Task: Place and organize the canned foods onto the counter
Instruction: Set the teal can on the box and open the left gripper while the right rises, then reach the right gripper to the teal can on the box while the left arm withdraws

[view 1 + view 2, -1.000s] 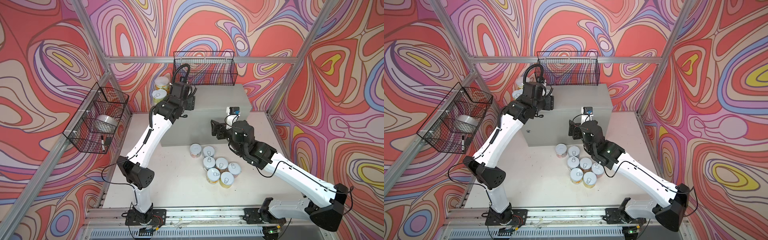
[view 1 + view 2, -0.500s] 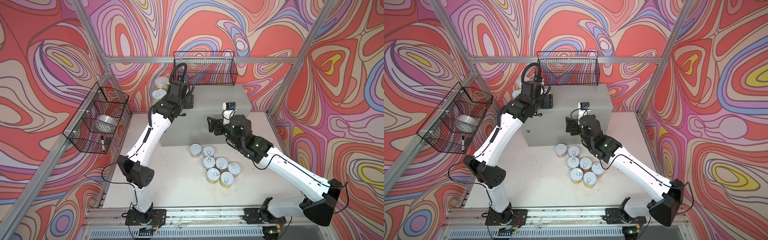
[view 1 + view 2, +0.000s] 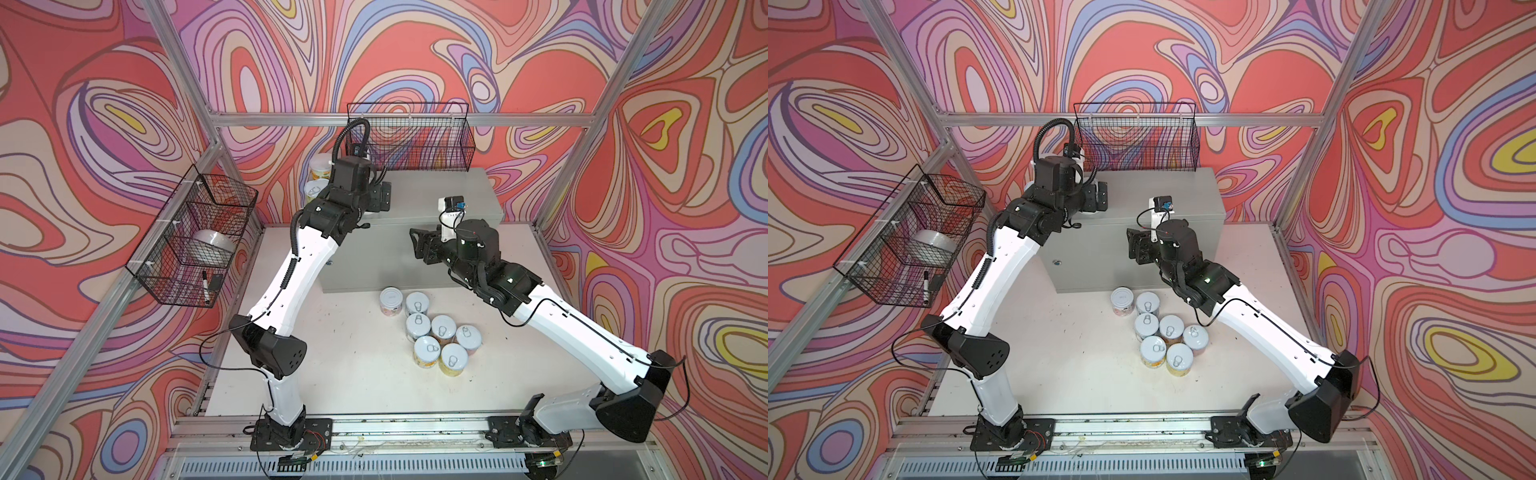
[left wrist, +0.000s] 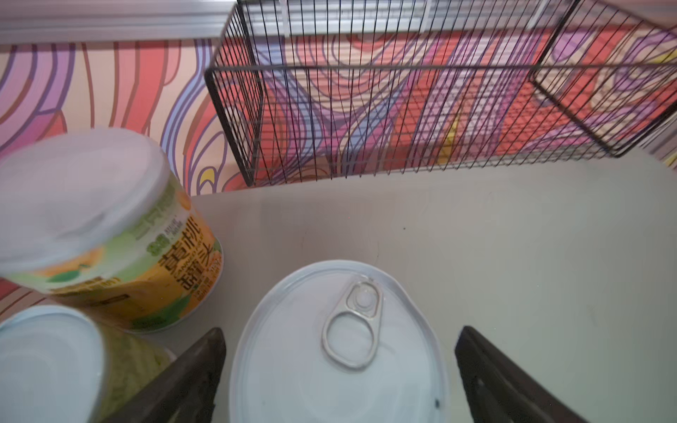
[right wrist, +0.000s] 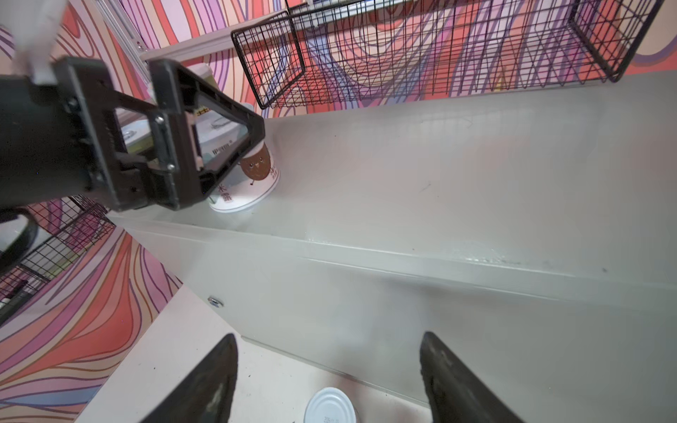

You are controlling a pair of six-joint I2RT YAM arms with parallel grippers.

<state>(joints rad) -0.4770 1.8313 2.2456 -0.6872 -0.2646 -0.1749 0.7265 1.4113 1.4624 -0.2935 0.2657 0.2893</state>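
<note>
Showing the left pincer (image 4: pixel 340 329) spread wide, jaws just clear either side of an upright tin (image 4: pixel 293 366) standing on the grey desk (image 4: pixel 513 256) beside two other tins (image 4: pixel 110 234). I judge the right pincer (image 5: pixel 328 335), parted and empty, the nearer arm to the seven tins (image 3: pixel 432 328) clustered below the desk front.

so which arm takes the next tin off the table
Probably right: its open pincer hangs near the clustered silver-lidded tins; the left pincer is over the grey metal counter, straddling a white tin.
</note>
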